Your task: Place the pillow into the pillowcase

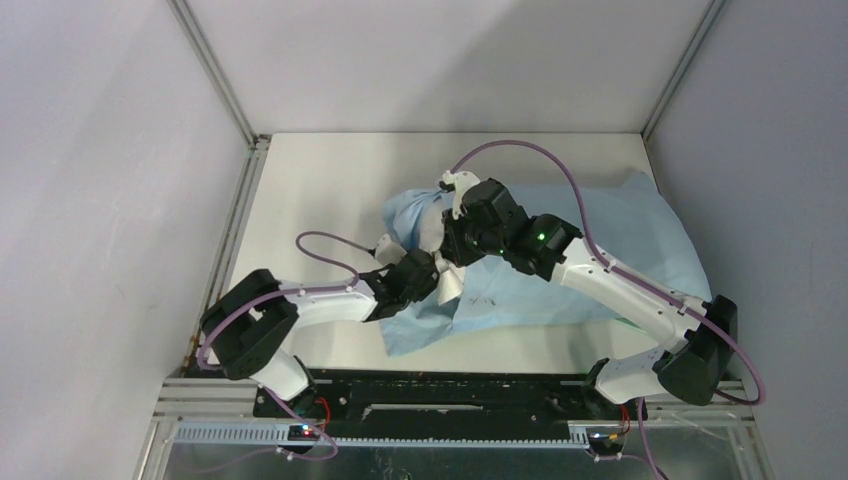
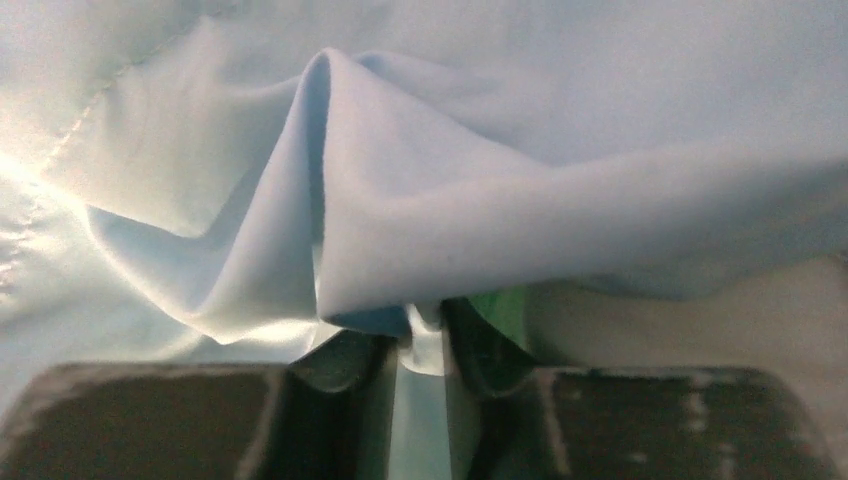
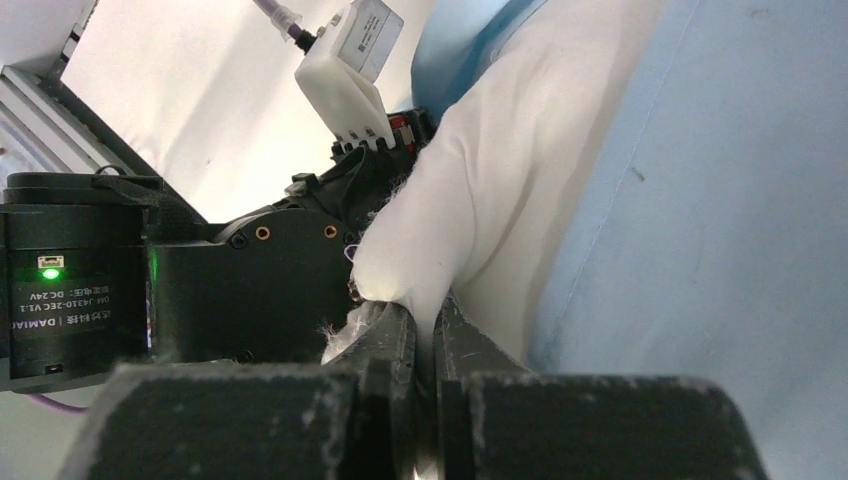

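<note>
So the big wrinkly light blue fabric pillowcase [image 1: 600,250] is lying across the middle and right of the white table [image 1: 320,190], and the plump off-white fabric pillow [image 3: 500,180] is poking out at its left end. The left gripper [image 2: 422,350] has its jaws nearly together, pinching a fold of the blue cloth, while the right gripper [image 3: 425,325] is clamped tight on a bunched bit of the pillow

A robotics lab cell: plain wall panels [image 1: 90,180], aluminium frame struts [image 1: 213,72], white table [image 1: 330,170], black mounting rail [image 1: 450,402]
</note>
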{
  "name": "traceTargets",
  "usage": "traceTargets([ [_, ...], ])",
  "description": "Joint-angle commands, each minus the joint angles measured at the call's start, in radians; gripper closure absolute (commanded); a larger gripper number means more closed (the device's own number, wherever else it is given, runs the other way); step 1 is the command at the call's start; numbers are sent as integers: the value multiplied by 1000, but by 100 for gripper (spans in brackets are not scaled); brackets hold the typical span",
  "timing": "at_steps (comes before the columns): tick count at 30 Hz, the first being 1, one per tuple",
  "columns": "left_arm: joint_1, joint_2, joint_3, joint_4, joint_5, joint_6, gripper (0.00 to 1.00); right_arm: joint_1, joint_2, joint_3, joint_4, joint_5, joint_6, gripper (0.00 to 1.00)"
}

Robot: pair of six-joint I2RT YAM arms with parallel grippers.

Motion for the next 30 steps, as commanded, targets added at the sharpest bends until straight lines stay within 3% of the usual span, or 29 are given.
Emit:
traceTargets([
  [1, 12, -19, 38, -4, -89, 44, 89, 5, -2, 24, 71, 6, 25, 100],
  [2, 12, -47, 26, -34, -103, 57, 99, 5, 3, 26, 71, 27, 23, 100],
  [3, 9, -90, 10, -59, -114, 79, 100, 4, 12, 25, 75, 63, 21, 100],
  [9, -29, -483, -212, -79, -119, 198, 100, 39, 160, 27, 118, 279, -10, 100],
  [15, -40, -886, -261, -208, -30, 353, 100, 56, 387, 38, 154, 436, 28, 100],
  [20, -40, -983, -258, -194, 26, 412, 100, 87, 462, 67, 168, 422, 32, 100],
  [24, -36, -935, -235, -174, 25, 425, 100, 84, 400, 70, 173, 272, 30, 98],
  [27, -28, -896, -238, -146, 29, 399, 100, 77, 276, 74, 193, 152, 23, 62],
  [30, -10, -876, -238, -156, 31, 383, 100, 81, 161, 111, 163, 104, 19, 41],
])
